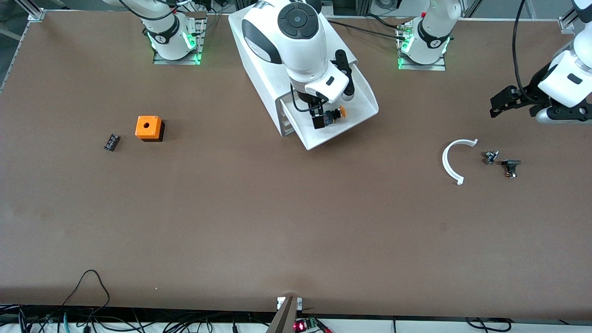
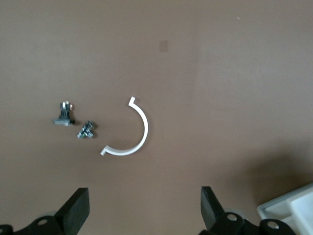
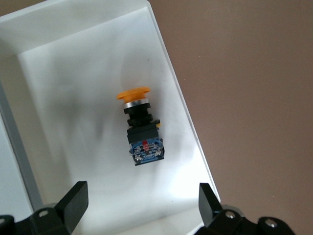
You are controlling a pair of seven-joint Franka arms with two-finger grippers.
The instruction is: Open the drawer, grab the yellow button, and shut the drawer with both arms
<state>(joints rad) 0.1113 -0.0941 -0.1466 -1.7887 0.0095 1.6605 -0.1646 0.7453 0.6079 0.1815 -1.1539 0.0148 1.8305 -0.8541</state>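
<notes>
The top drawer (image 1: 343, 132) of the white cabinet (image 1: 259, 60) stands pulled out. The button (image 1: 335, 114), with an orange cap and a black-and-blue body, lies on its side on the drawer floor. In the right wrist view the button (image 3: 141, 128) lies on the white drawer floor (image 3: 68, 98). My right gripper (image 1: 315, 114) hangs over the drawer, open and empty, and the button lies a little ahead of its fingers (image 3: 75, 200). My left gripper (image 1: 497, 108) is open and empty over the table at the left arm's end (image 2: 144, 215).
A white half ring (image 1: 451, 162) and two small dark parts (image 1: 490, 157) (image 1: 511, 166) lie near the left arm's end. They also show in the left wrist view, the ring (image 2: 139, 139) and the parts (image 2: 63, 115). An orange cube with a hole (image 1: 149, 127) and a black component (image 1: 111, 142) lie toward the right arm's end.
</notes>
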